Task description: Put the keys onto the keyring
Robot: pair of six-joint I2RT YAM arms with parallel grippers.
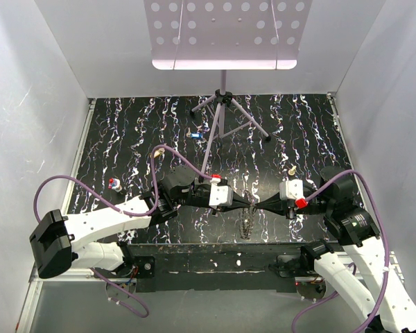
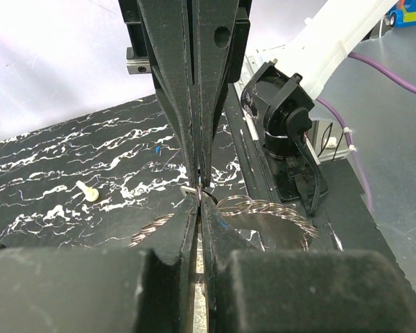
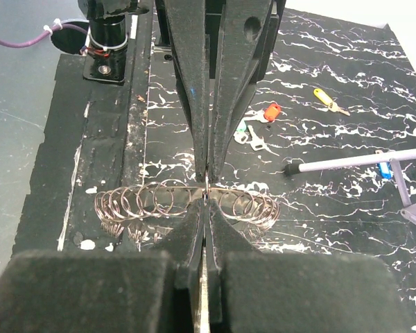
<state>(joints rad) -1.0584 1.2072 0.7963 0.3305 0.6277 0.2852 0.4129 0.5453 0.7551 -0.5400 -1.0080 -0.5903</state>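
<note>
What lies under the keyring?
Only the black, white-veined table shows beneath the keyring; no key there. The left gripper and right gripper, shut on it, cover the spot under their fingers.

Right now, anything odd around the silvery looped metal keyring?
Yes: left gripper and right gripper are both shut on the silvery looped metal keyring at one spot, tips nearly touching, leaving no free gripper. No key shows on it; the red-headed key lies loose beyond.
</note>
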